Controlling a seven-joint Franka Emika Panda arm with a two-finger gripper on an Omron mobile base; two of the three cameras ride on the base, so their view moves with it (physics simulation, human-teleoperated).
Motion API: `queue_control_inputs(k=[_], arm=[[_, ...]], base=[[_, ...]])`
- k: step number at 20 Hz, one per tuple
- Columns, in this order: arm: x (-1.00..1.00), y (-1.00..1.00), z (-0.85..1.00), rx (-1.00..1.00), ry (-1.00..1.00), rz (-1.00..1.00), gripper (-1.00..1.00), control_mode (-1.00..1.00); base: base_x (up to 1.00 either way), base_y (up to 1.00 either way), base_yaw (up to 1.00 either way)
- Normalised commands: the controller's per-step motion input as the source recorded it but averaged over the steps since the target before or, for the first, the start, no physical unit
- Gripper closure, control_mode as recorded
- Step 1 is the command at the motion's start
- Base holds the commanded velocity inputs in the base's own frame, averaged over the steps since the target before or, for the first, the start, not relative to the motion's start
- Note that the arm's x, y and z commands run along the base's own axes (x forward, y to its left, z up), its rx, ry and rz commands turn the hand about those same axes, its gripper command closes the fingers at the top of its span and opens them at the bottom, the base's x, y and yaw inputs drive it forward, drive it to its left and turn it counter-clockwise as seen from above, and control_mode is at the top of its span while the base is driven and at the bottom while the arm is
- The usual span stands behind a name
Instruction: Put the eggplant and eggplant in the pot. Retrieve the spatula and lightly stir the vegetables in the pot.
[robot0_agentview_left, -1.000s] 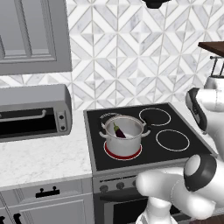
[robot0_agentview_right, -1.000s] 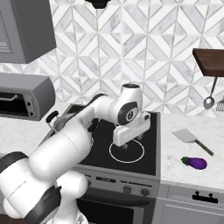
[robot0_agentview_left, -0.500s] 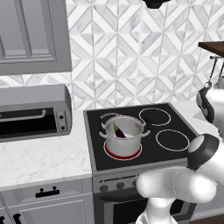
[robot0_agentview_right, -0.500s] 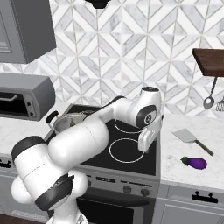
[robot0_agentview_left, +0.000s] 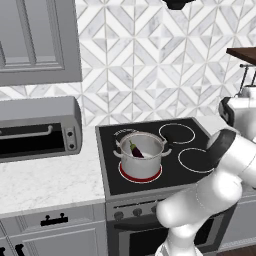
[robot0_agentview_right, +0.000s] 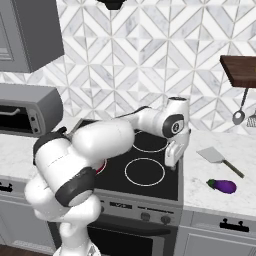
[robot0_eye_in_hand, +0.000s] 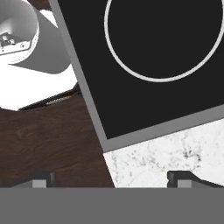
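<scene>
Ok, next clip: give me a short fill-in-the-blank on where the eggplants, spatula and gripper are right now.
1. One eggplant lies inside the ____.
2. The other eggplant lies on the counter to the ____ of the stove.
3. The spatula lies on the counter, ____ the wall than that eggplant.
4. The gripper hangs over the stove's ____ edge.

Missing words: pot; right; nearer; right
</scene>
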Motion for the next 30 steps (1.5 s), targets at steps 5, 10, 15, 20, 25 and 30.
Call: queue_control_inputs(k=[5, 10, 15, 20, 25, 30], arm=[[0.40, -0.48, -0.41, 0.00, 0.09, -0.18, -1.00, -1.00], [0.05, -0.82, -0.20, 0.00, 0.11, -0.20, -1.00, -1.00], [-0.07, -0.47, -0.01, 0.03, 0.01, -0.04, -1.00, -1.00], [0.04, -0.25, -0.08, 0.02, 0.00, -0.02, -1.00, -1.00], [0.06, -0.18, -0.19, 0.00, 0.01, -0.04, -1.00, -1.00], [0.14, -0.02, -0.44, -0.02, 0.00, -0.12, -1.00, -1.00]], base=[[0.00, 0.00, 0.00], [0.00, 0.00, 0.00], [0.00, 0.00, 0.00], [0.00, 0.00, 0.00], [0.00, 0.00, 0.00], [0.00, 0.00, 0.00]])
